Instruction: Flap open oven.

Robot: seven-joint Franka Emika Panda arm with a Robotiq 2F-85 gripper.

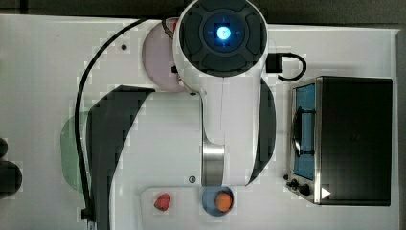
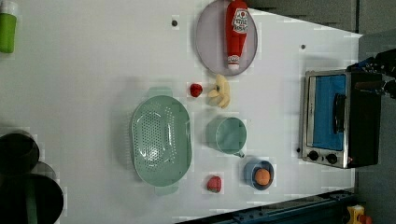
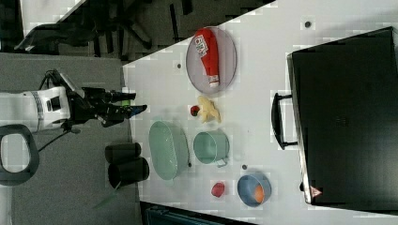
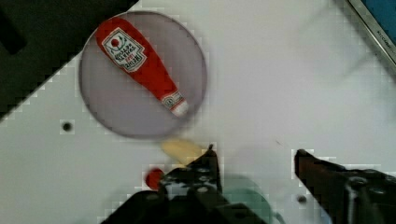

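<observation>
Gripper: here's the gripper (image 4: 254, 161) in the wrist view, two dark fingers spread with bare table between them, released and grasping nothing; in the right view it (image 3: 136, 102) hangs off the white arm at the right view's left, well apart from the oven
Below the gripper: a yellow banana (image 4: 182, 149) and a small red fruit (image 4: 153, 176) just beside one finger, a pale green cup edge under the fingers
Plate: grey round plate (image 4: 140, 74) with a red ketchup bottle (image 4: 140, 63) lying flat on it
Mid-table: green colander (image 2: 161, 140), green cup (image 2: 228, 135), blue bowl (image 2: 259, 173) with an orange ball inside, red strawberry (image 2: 214, 183) near it
Oven, place: and there's the oven (image 2: 338, 119), at the left view's right, standing on the white table (image 2: 84, 84) near its edge, well apart from the plate
Oven, look: boxy, black top, silver metal front frame, blue-tinted glass door, a dark bar handle across the glass, black knobs at one end of the front
Oven, door: lying flush in its frame, closed
Oven, facing: front looks toward the left view's left, at the crowded middle of the table
Oven, long axis: runs up and down the left view, knobs at the lower end; the handle bar lies along it
</observation>
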